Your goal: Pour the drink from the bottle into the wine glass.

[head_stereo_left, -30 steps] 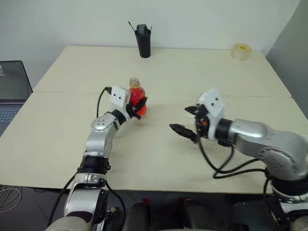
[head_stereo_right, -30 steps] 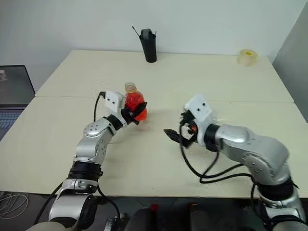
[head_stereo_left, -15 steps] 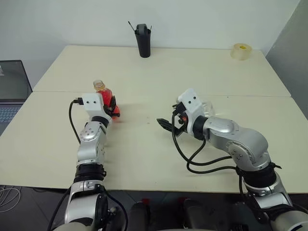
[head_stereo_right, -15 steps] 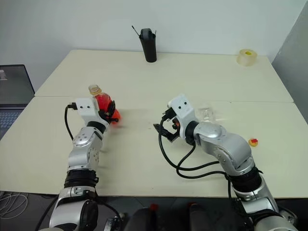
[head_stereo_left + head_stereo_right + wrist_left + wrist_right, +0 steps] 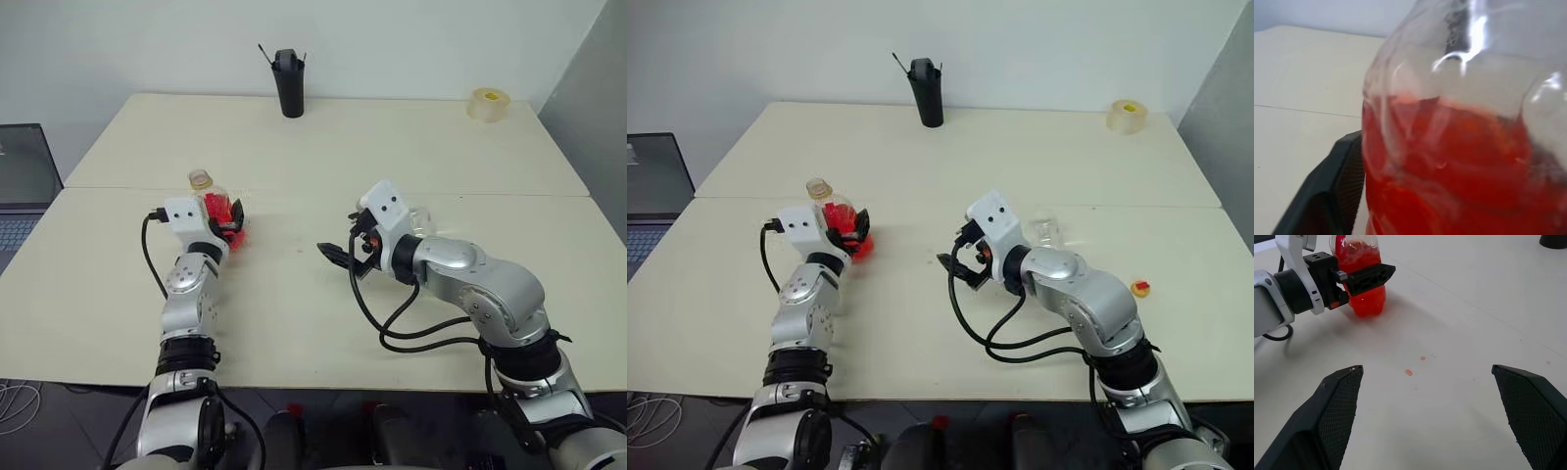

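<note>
bottle (image 5: 217, 208) carried leftward, upright between left gripper (image 5: 231, 217) fingers

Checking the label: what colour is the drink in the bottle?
Bright red drink, translucent, clearest in the left wrist view.

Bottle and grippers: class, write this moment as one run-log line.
bottle: standing on table, part full of red drink | left gripper: at bottle | right gripper: open, empty | wine glass: beyond right arm

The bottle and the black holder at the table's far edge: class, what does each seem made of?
Bottle: probably clear glossy plastic, since the red drink shows through its wall and highlights streak it. Holder: opaque matt black, possibly plastic; the material is uncertain.
</note>
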